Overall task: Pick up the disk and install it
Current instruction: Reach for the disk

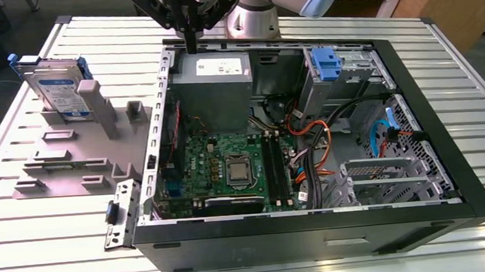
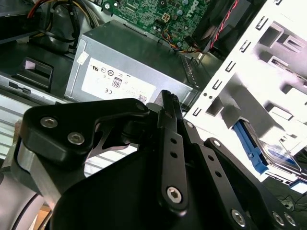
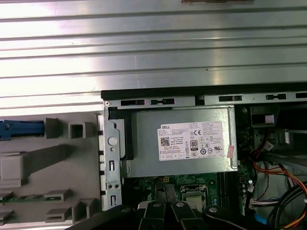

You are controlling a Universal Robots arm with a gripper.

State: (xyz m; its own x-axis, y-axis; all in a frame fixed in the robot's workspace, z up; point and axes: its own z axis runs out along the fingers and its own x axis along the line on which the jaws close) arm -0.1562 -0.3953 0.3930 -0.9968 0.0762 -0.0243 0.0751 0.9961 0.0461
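Gripper (image 1: 191,43) is hanging over the back edge of the open PC case (image 1: 441,138), right above the grey power supply (image 1: 212,87). Jaws look pressed together with nothing between them, I think. The disk (image 1: 58,90) stands upright in the grey holder (image 1: 67,169), well apart, on the exterior view's left.

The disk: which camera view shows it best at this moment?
The exterior view: the disk stands upright in the grey fixture, label visible. The second wrist view catches a partial glimpse of the disk; in the first wrist view its blue frame edge shows.
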